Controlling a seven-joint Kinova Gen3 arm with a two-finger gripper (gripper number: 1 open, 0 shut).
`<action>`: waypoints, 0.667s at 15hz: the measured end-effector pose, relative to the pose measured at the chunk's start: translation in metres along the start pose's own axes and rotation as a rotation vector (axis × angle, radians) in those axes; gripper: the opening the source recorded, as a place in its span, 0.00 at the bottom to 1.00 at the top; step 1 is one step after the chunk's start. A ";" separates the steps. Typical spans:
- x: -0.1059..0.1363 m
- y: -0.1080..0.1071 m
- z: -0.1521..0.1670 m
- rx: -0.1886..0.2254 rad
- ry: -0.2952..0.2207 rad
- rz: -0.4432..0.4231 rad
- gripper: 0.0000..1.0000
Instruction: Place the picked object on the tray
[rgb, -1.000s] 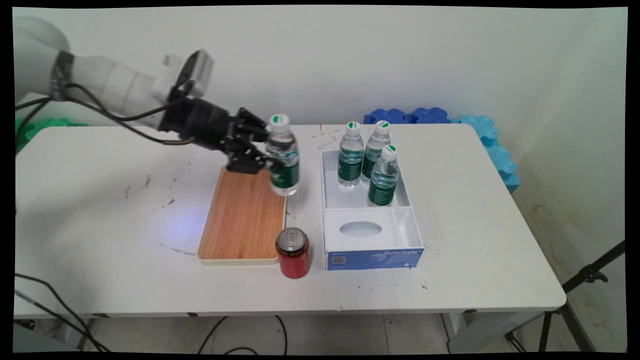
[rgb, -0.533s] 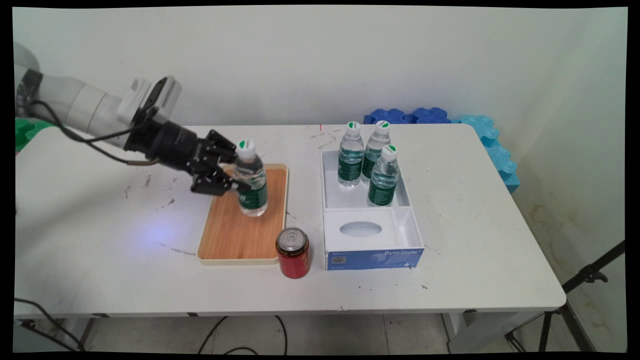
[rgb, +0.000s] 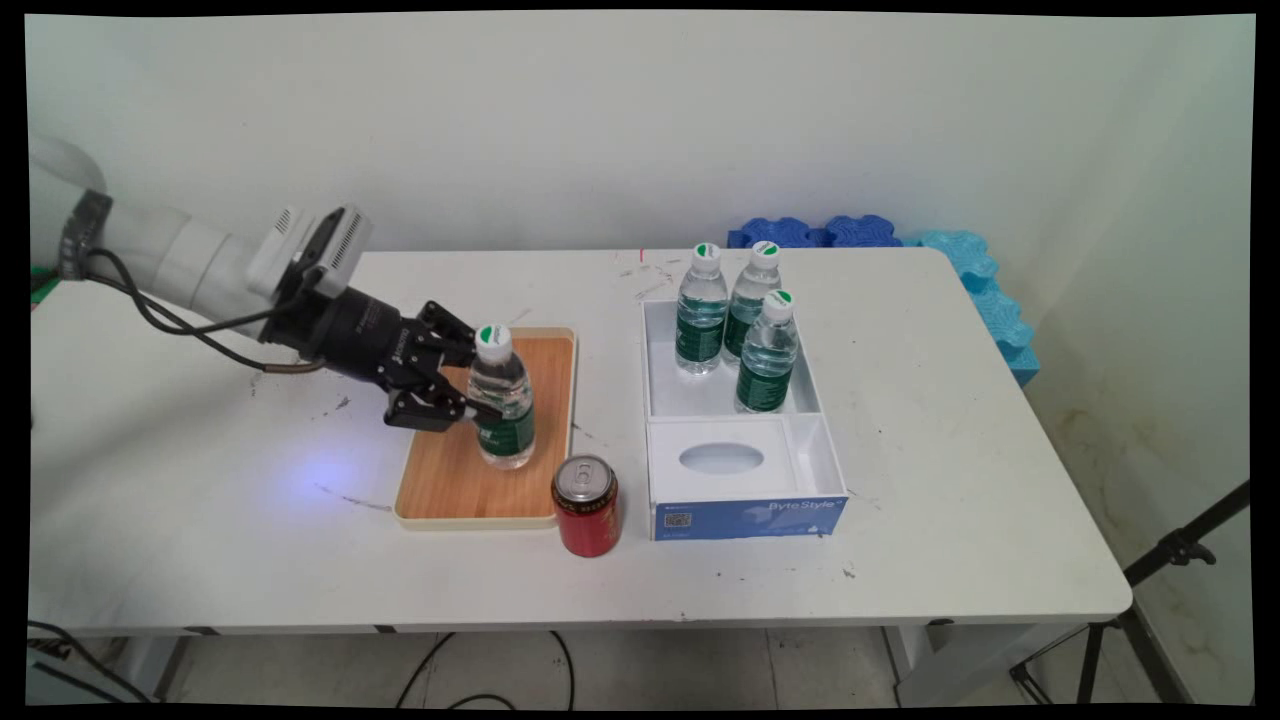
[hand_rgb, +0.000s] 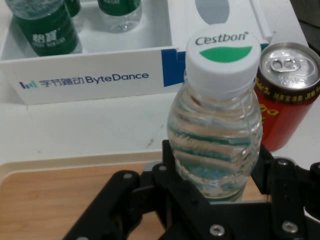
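Observation:
My gripper (rgb: 478, 393) is shut on a clear water bottle (rgb: 501, 405) with a green label and a white cap. The bottle stands upright on the wooden tray (rgb: 450, 480), toward its right side; I cannot tell whether its base touches the wood. In the hand view the water bottle (hand_rgb: 215, 135) fills the space between my black fingers (hand_rgb: 172, 170), with the gripper (hand_rgb: 215, 172) closed round its body. A red drink can (rgb: 586, 505) stands just off the tray's front right corner, and the red can (hand_rgb: 287, 97) shows right behind the bottle.
A white open box (rgb: 735, 400) lettered ByteDance (hand_rgb: 85, 80) sits to the right of the tray and holds three more water bottles (rgb: 735, 320) in its rear compartment. Blue foam blocks (rgb: 900, 245) lie at the table's back right edge.
My gripper carried the bottle from above the tray's rear right corner leftward and toward the near side, lowering it onto the tray's right half.

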 end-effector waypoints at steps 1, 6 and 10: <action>-0.002 0.001 0.004 -0.004 0.001 -0.001 0.00; -0.009 0.001 0.018 -0.007 -0.002 -0.010 0.00; -0.012 -0.003 0.030 0.004 -0.006 -0.016 1.00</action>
